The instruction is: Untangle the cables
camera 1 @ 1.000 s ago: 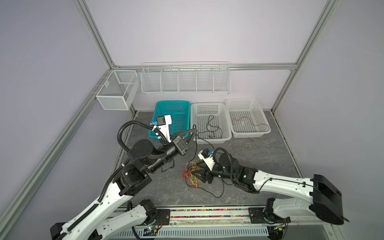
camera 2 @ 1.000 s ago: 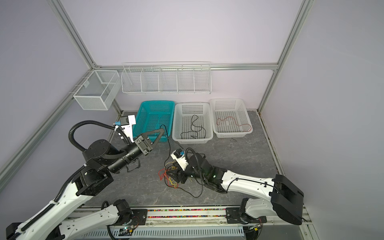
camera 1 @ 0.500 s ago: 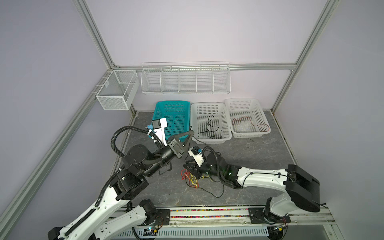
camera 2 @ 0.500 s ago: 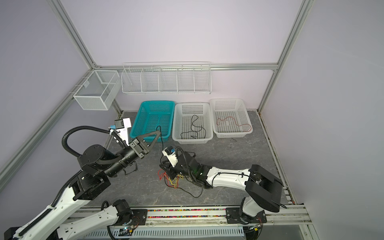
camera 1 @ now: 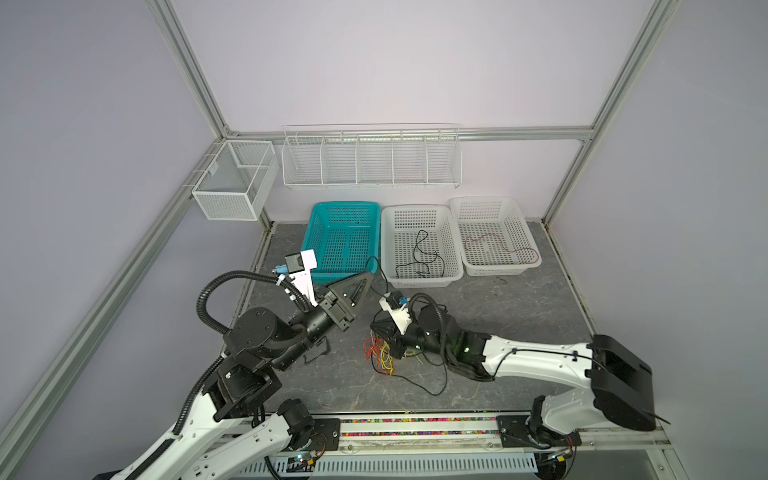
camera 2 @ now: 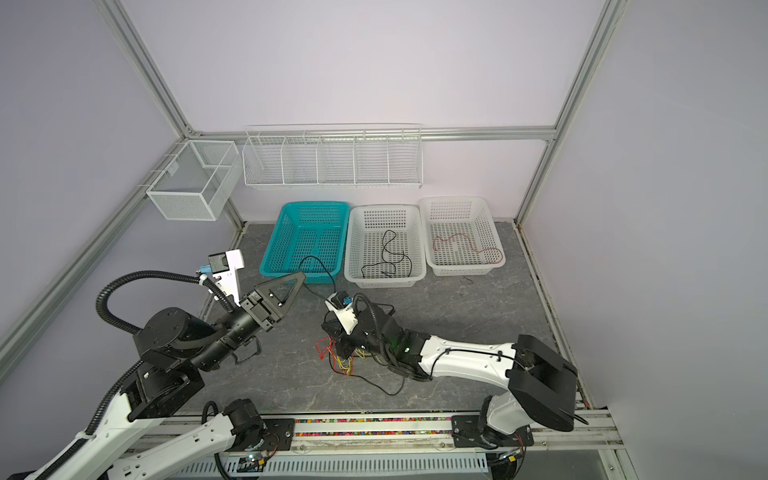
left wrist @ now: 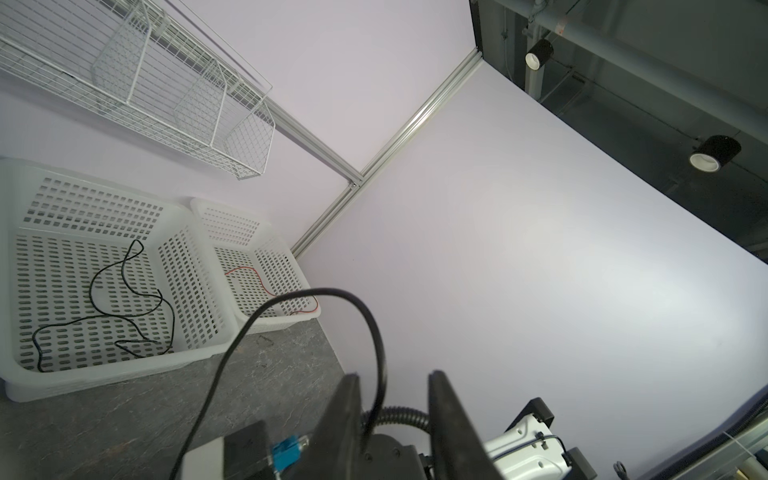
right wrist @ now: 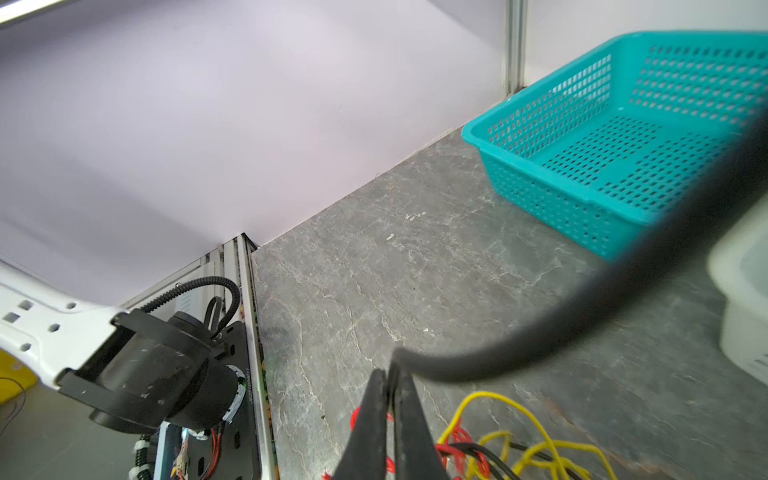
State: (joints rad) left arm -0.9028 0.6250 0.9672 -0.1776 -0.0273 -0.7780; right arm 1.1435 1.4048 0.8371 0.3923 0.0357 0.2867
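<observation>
1. Teal basket (camera 1: 345, 205): perforated plastic, at the back of the grey table (camera 1: 511, 320). All entries below are placed from it.
2. Cables (camera 1: 380, 359): a tangle of red, yellow and black strands lying on the table. It sits in front of the teal basket's near right corner, well apart from it.
3. Lifted black cable (left wrist: 328, 291): rises from the tangle side in an arch toward the teal basket's near right corner.
4. Left gripper (left wrist: 392, 376): raised, tips near the teal basket's near right corner. Jaws apart, with the lifted black cable hanging down between them. Whether it touches a finger cannot be told.
5. Right gripper (right wrist: 388, 374): raised over the tangle, in front of the teal basket. Jaws together, pinching the lifted black cable at their tips.
6. Middle white basket (camera 1: 415, 209): just beside the teal basket, on its right. Holds one stored black cable (left wrist: 92, 291).
7. Far white basket (camera 1: 484, 200): one place further right of the teal basket. Holds one red cable (camera 1: 488, 236).
8. Wire rack (camera 1: 370, 158): on the wall above the teal basket.
9. Mesh box (camera 1: 232, 187): on the frame, up and left of the teal basket.
</observation>
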